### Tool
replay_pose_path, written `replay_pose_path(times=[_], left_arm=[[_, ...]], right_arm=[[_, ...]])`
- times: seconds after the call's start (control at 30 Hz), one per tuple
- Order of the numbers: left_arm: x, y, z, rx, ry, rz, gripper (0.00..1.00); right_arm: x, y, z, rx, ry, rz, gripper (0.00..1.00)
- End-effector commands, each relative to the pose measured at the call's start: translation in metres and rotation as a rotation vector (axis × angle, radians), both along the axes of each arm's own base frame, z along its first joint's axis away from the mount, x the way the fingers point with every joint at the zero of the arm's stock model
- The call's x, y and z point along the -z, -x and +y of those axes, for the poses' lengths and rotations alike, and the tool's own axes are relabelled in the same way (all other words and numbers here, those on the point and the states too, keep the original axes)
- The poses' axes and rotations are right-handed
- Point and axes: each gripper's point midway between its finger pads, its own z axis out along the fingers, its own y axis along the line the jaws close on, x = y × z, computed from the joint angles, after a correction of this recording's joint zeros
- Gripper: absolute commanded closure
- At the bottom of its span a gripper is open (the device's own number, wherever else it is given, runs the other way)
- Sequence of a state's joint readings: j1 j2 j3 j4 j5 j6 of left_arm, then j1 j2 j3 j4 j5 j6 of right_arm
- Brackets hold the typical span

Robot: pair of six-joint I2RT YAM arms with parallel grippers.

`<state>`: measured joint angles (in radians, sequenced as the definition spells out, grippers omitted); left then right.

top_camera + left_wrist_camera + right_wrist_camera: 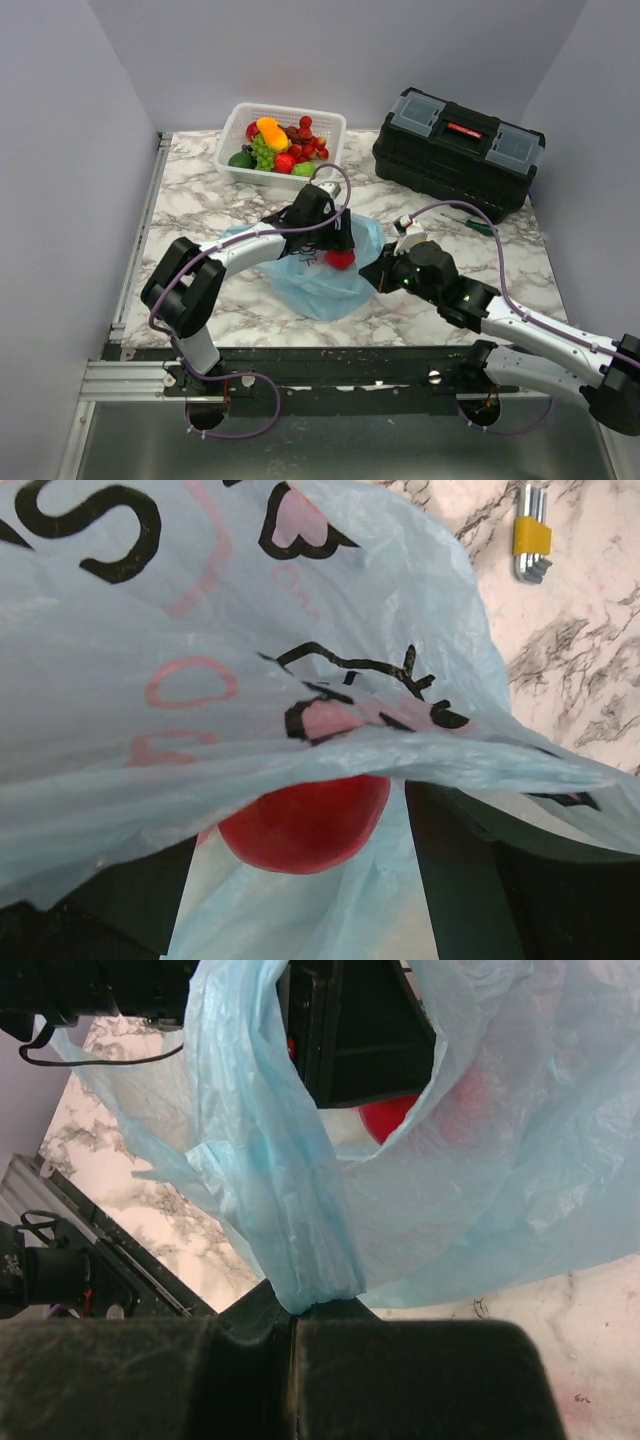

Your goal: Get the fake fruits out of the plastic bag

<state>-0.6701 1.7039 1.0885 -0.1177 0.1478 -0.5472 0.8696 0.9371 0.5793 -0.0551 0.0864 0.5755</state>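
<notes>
The light-blue plastic bag (318, 283) lies crumpled mid-table, its print visible in the left wrist view (200, 680). A red apple (342, 260) sits at the bag's mouth. My left gripper (336, 243) reaches into that mouth and is open, its black fingers (480, 880) standing either side of the apple (305, 825), with a gap on the right. My right gripper (383, 272) is shut on a bunched fold of the bag's edge (305, 1260), and the apple (390, 1117) shows beyond it. Anything deeper in the bag is hidden.
A white lattice basket (262, 181) at the back holds several fake fruits (272, 135). A black toolbox (458, 148) stands at the back right, with a green-handled screwdriver (478, 226) in front of it. Hex keys (533, 545) lie on the marble top.
</notes>
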Motion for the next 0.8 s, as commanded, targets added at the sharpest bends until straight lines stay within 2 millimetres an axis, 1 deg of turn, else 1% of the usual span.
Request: replay_pose_path(times=[0.0,0.13,0.23,0.37,0.5,0.57,0.67,0.77], left_arm=[[0.017,0.014,-0.001,0.037,0.005,0.037,0.22],[0.030,0.019,-0.001,0.047,-0.005,0.071,0.26],[0.037,0.021,0.000,0.041,-0.003,0.080,0.26],[0.039,0.018,-0.002,0.039,-0.008,0.080,0.30],[0.029,0.014,-0.004,0.050,-0.006,0.058,0.40],[0.020,0.013,-0.003,0.053,-0.002,0.039,0.45],[0.005,0.015,0.001,0.052,0.000,0.006,0.51],[-0.015,0.019,0.007,0.050,0.011,-0.029,0.54]], right_arm=[[0.009,0.001,-0.004,0.011,0.028,0.009,0.99],[0.010,0.001,-0.001,0.000,0.029,0.014,0.99],[0.009,0.001,-0.001,-0.001,0.026,0.014,0.99],[0.008,0.002,-0.002,0.004,0.019,0.010,0.99],[0.008,0.003,-0.002,0.001,0.019,0.012,0.99],[0.007,0.002,-0.003,0.003,0.019,0.011,0.99],[0.005,0.002,-0.004,0.009,0.015,0.007,0.99],[0.007,0.002,-0.004,0.011,0.016,0.010,0.99]])
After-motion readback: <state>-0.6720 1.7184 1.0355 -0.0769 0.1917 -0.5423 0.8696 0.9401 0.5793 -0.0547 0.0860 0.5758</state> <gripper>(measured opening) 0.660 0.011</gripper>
